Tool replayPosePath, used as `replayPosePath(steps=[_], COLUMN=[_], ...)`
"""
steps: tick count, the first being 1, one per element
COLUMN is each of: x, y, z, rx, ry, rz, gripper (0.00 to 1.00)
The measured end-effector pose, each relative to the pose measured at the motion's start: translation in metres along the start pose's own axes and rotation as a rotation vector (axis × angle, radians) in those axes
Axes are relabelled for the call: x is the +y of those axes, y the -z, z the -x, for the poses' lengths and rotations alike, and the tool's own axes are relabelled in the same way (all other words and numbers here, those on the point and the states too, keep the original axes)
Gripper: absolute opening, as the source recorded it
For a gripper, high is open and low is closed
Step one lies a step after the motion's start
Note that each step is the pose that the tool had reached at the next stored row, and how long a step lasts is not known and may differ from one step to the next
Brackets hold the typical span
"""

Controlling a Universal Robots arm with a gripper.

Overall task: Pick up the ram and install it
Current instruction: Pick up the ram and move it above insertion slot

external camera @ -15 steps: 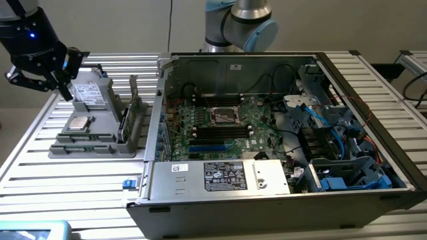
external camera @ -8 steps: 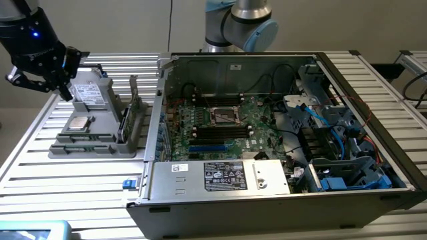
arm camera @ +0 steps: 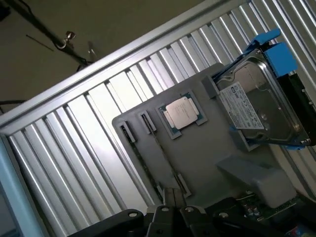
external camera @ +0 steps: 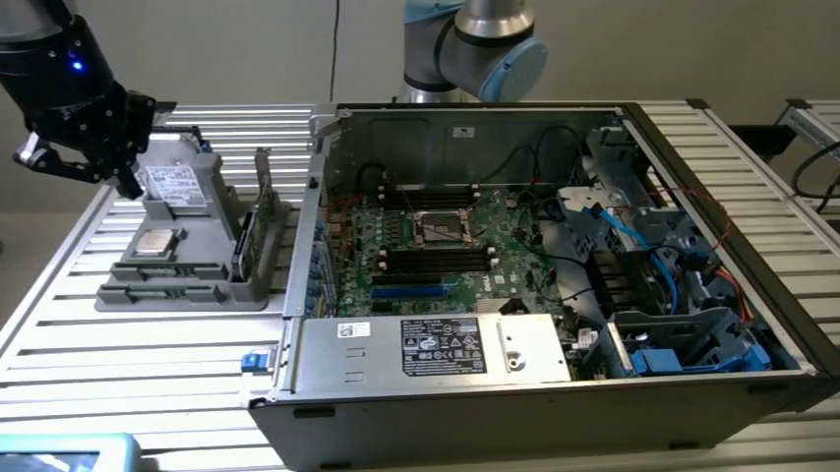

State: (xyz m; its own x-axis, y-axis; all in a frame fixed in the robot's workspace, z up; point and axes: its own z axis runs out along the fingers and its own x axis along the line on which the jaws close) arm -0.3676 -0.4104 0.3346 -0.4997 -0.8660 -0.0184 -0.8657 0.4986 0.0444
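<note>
1. Slatted aluminium tabletop point(external camera: 79, 344): carries a grey tray point(external camera: 184, 290) on the exterior view's left and an open computer case point(external camera: 525, 403) on its right.
2. Grey tray: a moulded holder with several seats, just beside the case's side wall.
3. Ram point(external camera: 264, 187): a slim green stick standing on its long edge in a slot of the tray, at the tray's near end. In the wrist view it is seen edge-on as a thin line. It is untouched and not yet installed.
4. Hard drive point(external camera: 171, 182): lies in the tray's far seat, white label up, with blue rails point(arm camera: 276, 49) on its sides.
5. Processor chip point(external camera: 157, 241): square and silver, lying flat in the tray between the drive and the near end.
6. Hand point(external camera: 129, 182): black, fingers closed together and gripping nothing. It hovers above the near end of the tray, apart from the ram.
7. Motherboard point(external camera: 434, 246): green, lying flat inside the case among blue and black cables.
</note>
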Motion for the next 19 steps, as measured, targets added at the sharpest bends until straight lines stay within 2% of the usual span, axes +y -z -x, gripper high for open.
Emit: replayPosePath(steps=[2,4,9,19], x=[-0.0001,0.0,-0.0001,0.0], y=[0.0,-0.0001,-0.0004,-0.0013], z=[0.0,0.0,0.0,0.0], rx=[0.0014,0.0013,-0.004,0.0034], ry=[0.037,0.074,0.154,0.336], rz=[0.0002,-0.0022,-0.0188,-0.0191], gripper=[0.11,0.11,0.11,0.11])
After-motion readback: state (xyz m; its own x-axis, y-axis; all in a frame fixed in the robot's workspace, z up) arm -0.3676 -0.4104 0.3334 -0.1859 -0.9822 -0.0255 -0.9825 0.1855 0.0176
